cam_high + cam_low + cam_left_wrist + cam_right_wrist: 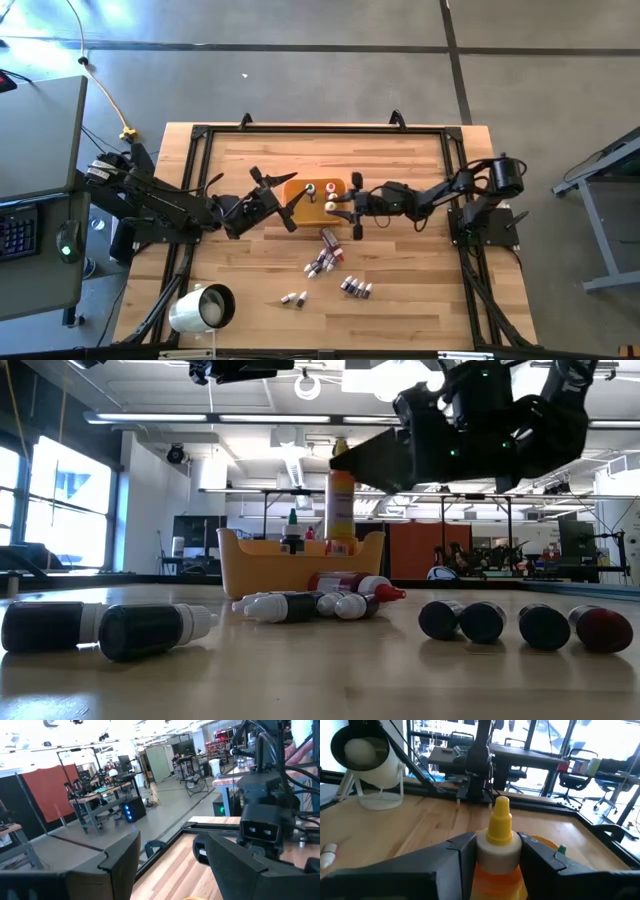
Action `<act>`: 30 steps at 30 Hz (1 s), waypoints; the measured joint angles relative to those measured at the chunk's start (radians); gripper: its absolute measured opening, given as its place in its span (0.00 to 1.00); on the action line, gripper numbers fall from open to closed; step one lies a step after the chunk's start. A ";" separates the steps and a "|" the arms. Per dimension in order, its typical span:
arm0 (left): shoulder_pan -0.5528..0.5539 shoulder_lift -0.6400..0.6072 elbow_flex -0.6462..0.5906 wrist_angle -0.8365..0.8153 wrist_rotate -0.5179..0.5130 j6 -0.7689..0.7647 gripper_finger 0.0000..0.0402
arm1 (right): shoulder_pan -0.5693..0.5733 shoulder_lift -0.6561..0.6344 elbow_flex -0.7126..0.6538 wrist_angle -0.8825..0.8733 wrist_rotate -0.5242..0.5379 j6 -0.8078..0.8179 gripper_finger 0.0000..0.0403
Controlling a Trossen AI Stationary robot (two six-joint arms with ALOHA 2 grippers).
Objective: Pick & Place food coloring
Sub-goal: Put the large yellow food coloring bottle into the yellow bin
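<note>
Far left of the table, near the front edge: a white cylinder (203, 308) lying on its side. Next along, the left gripper (275, 198) at the tray's left edge, fingers spread wide with nothing between them, raised off the wood. In its wrist view, mostly the room, with a strip of bare table and the other arm's base, beyond the 2 fingers. At table centre, the orange tray (297, 192) with 2 or 3 small bottles standing inside, pale caps up. Over the tray's right side, the right gripper (352, 212), fingers closed around a yellow bottle (498, 851) — pale collar and yellow nozzle poking up between the 2 dark fingers (445, 857). From table height, same bottle (341, 508) upright above the tray (250, 565), bottom hidden behind the rim, so no telling whether hanging or standing inside. In front of the tray, loose bottles lying flat on the wood: a pair (294, 298) nearest the front, a cluster (322, 262) just below the tray, a red-and-pale one (331, 239) at its top, then a row of 4 (355, 288) to the right. From table height, 2 dark bottles (100, 628) at left, a heap with white and red caps (320, 600) mid-table, 4 round bases (525, 626) at right — the last one red.
</note>
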 joint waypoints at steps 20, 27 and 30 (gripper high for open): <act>0.000 0.000 0.000 -0.040 0.001 -0.008 0.55 | 0.000 0.016 0.019 -0.237 0.080 0.008 0.32; 0.000 0.000 0.000 -0.040 0.003 -0.008 0.55 | 0.000 0.015 0.019 -0.245 0.073 0.005 0.38; 0.000 0.000 0.000 -0.040 0.003 -0.008 0.55 | 0.000 0.015 0.019 -0.245 0.073 0.005 0.39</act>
